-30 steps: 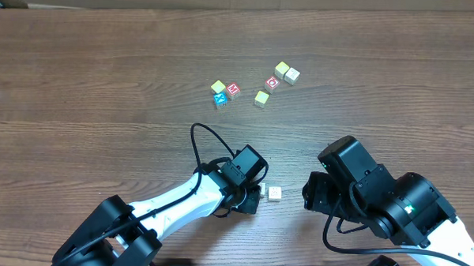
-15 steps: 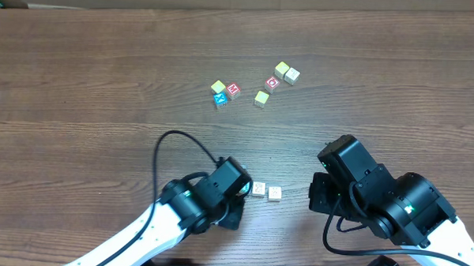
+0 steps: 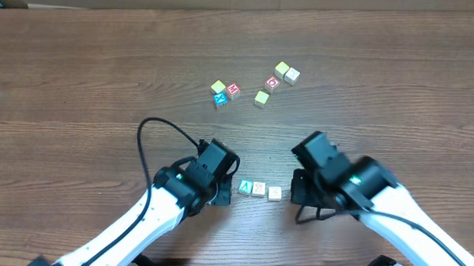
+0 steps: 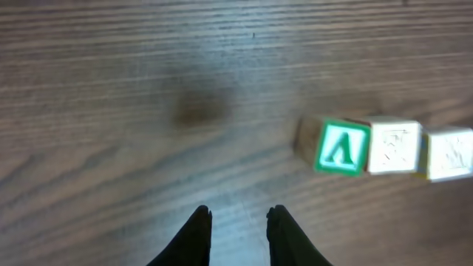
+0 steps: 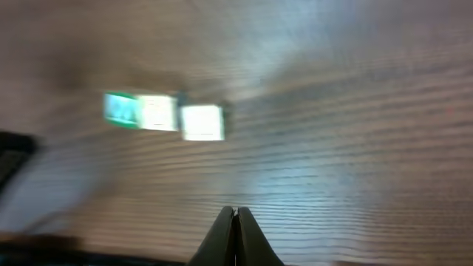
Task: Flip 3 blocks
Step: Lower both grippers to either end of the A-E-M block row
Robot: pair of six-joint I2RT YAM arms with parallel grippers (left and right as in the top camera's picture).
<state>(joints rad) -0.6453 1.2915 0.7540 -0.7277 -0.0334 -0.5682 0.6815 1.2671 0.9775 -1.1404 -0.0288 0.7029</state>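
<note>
Here, blocks [image 3: 259, 188]: three side by side in a row on the counter [image 3: 81, 80].
Green block [image 4: 342, 148]: at the row's 9 o'clock end.
Left pincer [image 4: 236, 222]: at 9 o'clock of the row, released, holding nothing.
Right pincer [image 5: 236, 218]: at 3 o'clock, clenched tight, empty.

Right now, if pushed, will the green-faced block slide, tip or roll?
Green-faced block looks like a small stiff wooden cube, probably light. Flat faces: likely slides on the table, won't roll. Pushed toward the neighbouring cream block, it probably shoves that too.
</note>
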